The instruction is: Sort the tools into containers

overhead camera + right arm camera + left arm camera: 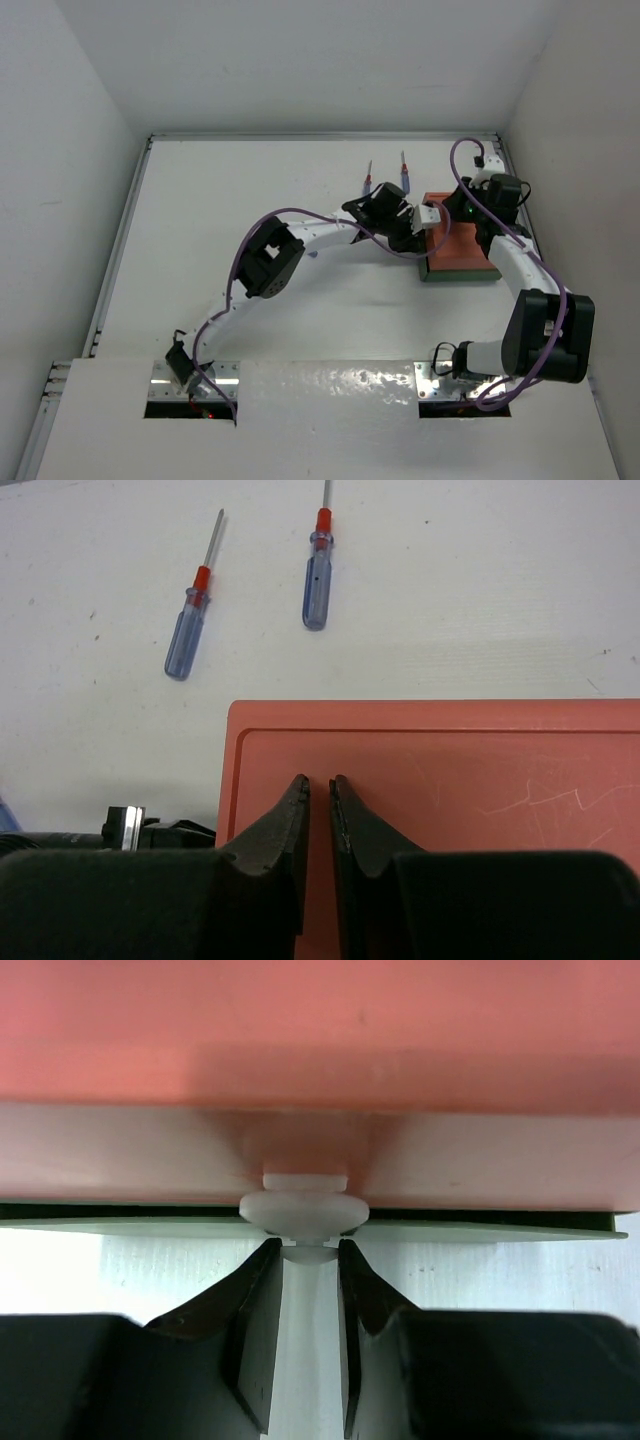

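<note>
From above, the orange-red-topped box with a dark green pull-out drawer sits at the right of the white table. Two slim tools with blue-and-red handles, the left screwdriver and the right screwdriver, lie just beyond it. The left claw is at the box's left edge.

In the left wrist view, that claw's jaws stand narrowly apart around a small white nub under the orange rim. They grip it.

In the right wrist view, the right claw hangs over the orange box top, closed to a thin slit and holding nothing.
</note>
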`<action>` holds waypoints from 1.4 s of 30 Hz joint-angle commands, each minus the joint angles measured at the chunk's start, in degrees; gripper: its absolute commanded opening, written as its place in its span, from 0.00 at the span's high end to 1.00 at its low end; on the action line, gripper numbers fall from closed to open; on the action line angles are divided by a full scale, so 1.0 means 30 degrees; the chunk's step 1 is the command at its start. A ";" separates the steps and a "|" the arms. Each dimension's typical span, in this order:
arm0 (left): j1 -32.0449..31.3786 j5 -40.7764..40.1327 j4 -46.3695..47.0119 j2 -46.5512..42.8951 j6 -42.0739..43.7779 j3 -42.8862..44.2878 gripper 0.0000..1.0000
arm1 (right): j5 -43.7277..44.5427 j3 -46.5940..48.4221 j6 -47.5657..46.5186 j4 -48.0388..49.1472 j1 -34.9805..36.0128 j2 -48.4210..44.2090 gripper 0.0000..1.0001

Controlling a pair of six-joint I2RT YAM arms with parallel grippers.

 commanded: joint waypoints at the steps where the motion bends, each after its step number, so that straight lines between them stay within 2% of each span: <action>1: 0.0566 -0.0837 -0.1555 -0.1244 0.0494 -0.0451 1.00 | 0.0959 -0.1107 -0.0154 -0.6176 -0.0011 0.1101 0.86; 9: 0.1886 -0.1075 -0.1030 -0.4230 0.1196 -0.4316 1.00 | 0.0724 -0.0667 0.0227 -0.6381 -0.0304 0.0954 0.86; 17: 0.1975 -0.0781 -0.0328 -0.5230 0.0876 -0.6371 1.00 | 0.0695 -0.0521 0.0198 -0.6966 -0.0304 0.0603 0.86; 24: 0.2473 -0.1136 0.0170 -0.6430 0.1754 -0.7922 1.00 | 0.0960 -0.0257 -0.0096 -0.7349 -0.0304 0.0309 0.86; 25: 0.2473 -0.0930 0.0258 -0.6519 0.1668 -0.8011 0.98 | 0.0901 -0.0199 -0.0095 -0.7290 -0.0304 0.0396 0.86; 26: 0.2444 -0.0667 0.0317 -0.6665 0.1522 -0.8070 0.84 | 0.0784 -0.0169 -0.0066 -0.7290 -0.0304 0.0455 0.86; 27: 0.2444 -0.0201 0.0491 -0.6753 0.1259 -0.8042 0.58 | 0.0783 0.0005 -0.0037 -0.7319 -0.0275 0.0514 0.86; 29: 0.2444 0.0125 0.0581 -0.7045 0.0238 -0.7547 0.46 | 0.0754 0.0211 -0.0212 -0.7465 -0.0304 0.0602 0.86; 30: 0.2473 0.0184 0.0494 -0.7134 -0.0117 -0.7312 0.36 | 0.0754 0.0473 -0.0329 -0.7668 -0.0304 0.0602 0.85; 32: 0.2473 -0.0019 0.0085 -0.7484 -0.0906 -0.6233 0.30 | 0.0870 0.0796 -0.0651 -0.7904 -0.0304 0.0573 0.85; 37: 0.3262 -0.3498 -0.2051 -0.8712 -0.4065 -0.3768 0.27 | 0.0783 0.1647 -0.0974 -0.8402 -0.0304 0.0602 0.85; 38: 0.3612 -0.5972 -0.2549 -0.8920 -0.4626 -0.2981 0.27 | 0.0783 0.1735 -0.0974 -0.8432 -0.0304 0.0573 0.85; 40: 0.4082 -0.8184 -0.4569 -0.9388 -0.6000 -0.2360 0.29 | 0.0725 0.1736 -0.0974 -0.8432 -0.0304 0.0486 0.84; 42: 0.5222 -1.1774 -0.6089 -1.0587 -0.8166 -0.2999 0.31 | 0.0753 0.1649 -0.0945 -0.8287 -0.0275 0.0398 0.83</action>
